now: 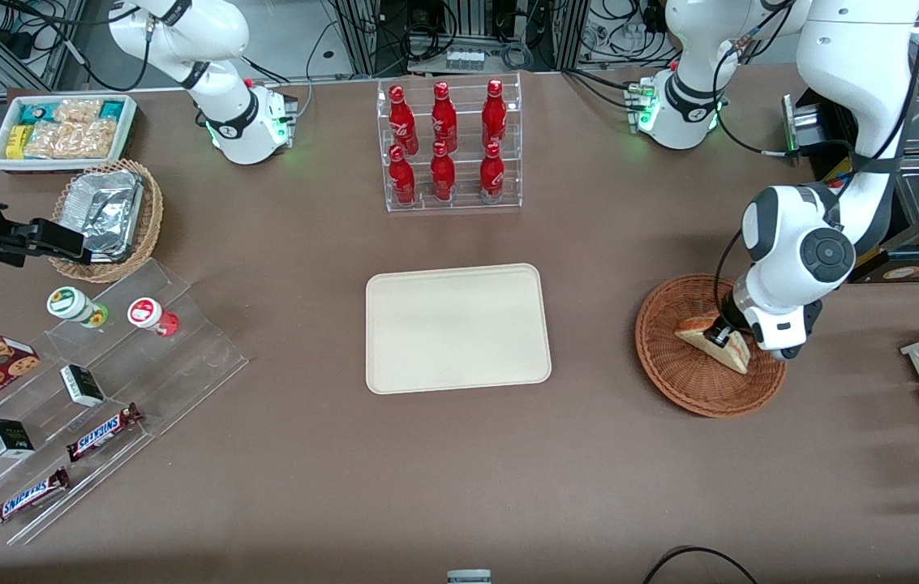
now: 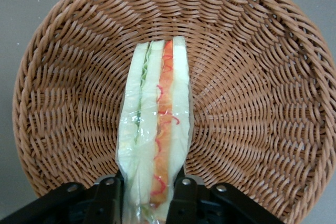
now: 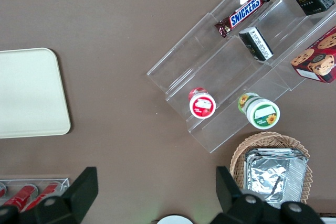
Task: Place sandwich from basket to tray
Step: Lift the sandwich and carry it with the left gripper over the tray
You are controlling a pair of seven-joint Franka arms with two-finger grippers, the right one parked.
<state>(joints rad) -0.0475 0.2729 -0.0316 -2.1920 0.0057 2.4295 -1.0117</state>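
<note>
While the sandwich [image 2: 155, 135] is standing on edge inside the basket [image 1: 682, 377], the gripper [image 1: 720, 334] is sitting low over it, and its jaws are pressing against both bread faces at the wedge's wide end, closing on the wrapped sandwich. From the front view the wedge is lying across the middle of the basket. The wrist view is showing the filling layers running straight away from the jaws, red and orange beside pale bread, with the clear wrap creasing where it is being squeezed.

Judging by this, the grasp step is under way and the lift is not yet done. The next move is calling for a straight rise clear of the woven rim, then a sideways carry toward the middle, where the tray [image 1: 402, 357] is lying flat on the bench [image 1: 605, 454], well apart from the basket. Soft bread in slippery wrap may be sliding or crushing if the squeeze is misjudged
</note>
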